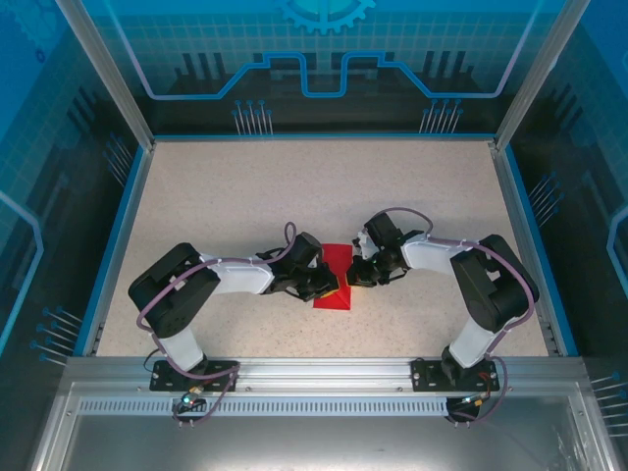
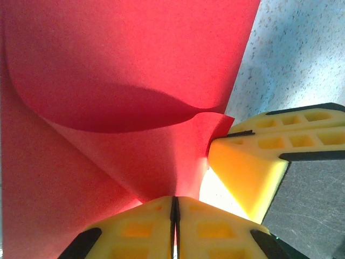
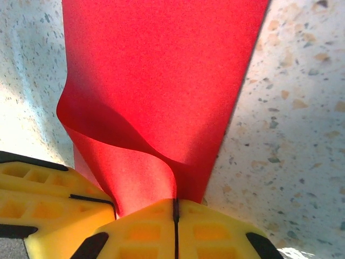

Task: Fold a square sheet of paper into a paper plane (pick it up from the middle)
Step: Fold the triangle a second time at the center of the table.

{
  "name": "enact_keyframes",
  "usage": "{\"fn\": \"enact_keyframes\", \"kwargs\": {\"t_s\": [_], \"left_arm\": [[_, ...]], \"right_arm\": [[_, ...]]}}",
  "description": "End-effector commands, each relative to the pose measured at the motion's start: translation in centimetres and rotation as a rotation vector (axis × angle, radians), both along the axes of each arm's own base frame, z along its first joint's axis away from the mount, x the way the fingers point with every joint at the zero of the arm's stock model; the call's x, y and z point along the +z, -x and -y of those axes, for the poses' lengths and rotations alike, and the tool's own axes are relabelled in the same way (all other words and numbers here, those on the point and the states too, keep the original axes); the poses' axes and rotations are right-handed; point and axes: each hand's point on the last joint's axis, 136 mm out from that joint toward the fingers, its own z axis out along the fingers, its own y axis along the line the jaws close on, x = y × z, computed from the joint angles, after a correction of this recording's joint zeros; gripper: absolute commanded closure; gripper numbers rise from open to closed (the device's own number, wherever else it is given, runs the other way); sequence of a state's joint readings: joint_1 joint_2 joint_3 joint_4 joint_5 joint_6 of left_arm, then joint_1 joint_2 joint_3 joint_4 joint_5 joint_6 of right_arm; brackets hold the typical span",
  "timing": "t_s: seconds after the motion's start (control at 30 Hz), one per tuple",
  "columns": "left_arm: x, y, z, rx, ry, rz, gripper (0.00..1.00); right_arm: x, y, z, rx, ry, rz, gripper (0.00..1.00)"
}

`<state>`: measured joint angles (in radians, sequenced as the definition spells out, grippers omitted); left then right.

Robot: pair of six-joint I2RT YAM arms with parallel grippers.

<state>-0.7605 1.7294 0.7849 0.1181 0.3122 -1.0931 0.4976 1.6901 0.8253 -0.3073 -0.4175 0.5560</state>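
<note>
1. Paper count: one square sheet of paper (image 1: 337, 260), red, on the desk (image 1: 245, 196) between two arms, one edge lifted and curled.
2. Both left fingers (image 2: 140, 226) pressed together, pinching that raised edge.
3. Both right fingers (image 3: 210, 232) closed on it too, just beside the left pair.

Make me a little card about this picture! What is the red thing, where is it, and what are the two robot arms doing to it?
thing: one plain sheet of red paper
where: middle of the speckled table, between the two arms
paper shape: partly lifted and curled, not lying flat
left fingers: shut, pinching the paper
right fingers: shut, pinching the paper too, close beside the left fingers
plane yet: no, it does not look like a plane
</note>
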Motion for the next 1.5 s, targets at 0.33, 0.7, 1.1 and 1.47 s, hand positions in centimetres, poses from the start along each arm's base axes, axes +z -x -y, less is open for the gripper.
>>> {"fn": "enact_keyframes", "kwargs": {"t_s": [0.33, 0.7, 1.1, 1.47], "left_arm": [[1.7, -0.4, 1.4, -0.05, 0.052, 0.048, 0.89], [0.7, -0.2, 1.0, -0.045, 0.016, 0.026, 0.89], [-0.2, -0.1, 0.7, -0.047, -0.018, 0.009, 0.9], [-0.6, 0.1, -0.1, -0.034, -0.054, -0.001, 0.9]], "right_arm": [[-0.5, 0.1, 0.5, 0.005, 0.038, -0.01, 0.93], [-0.6, 0.1, 0.4, 0.004, 0.036, -0.017, 0.93], [-0.4, 0.2, 0.5, 0.0, 0.042, -0.017, 0.93], [-0.2, 0.1, 0.5, -0.001, 0.039, -0.013, 0.93]]}}
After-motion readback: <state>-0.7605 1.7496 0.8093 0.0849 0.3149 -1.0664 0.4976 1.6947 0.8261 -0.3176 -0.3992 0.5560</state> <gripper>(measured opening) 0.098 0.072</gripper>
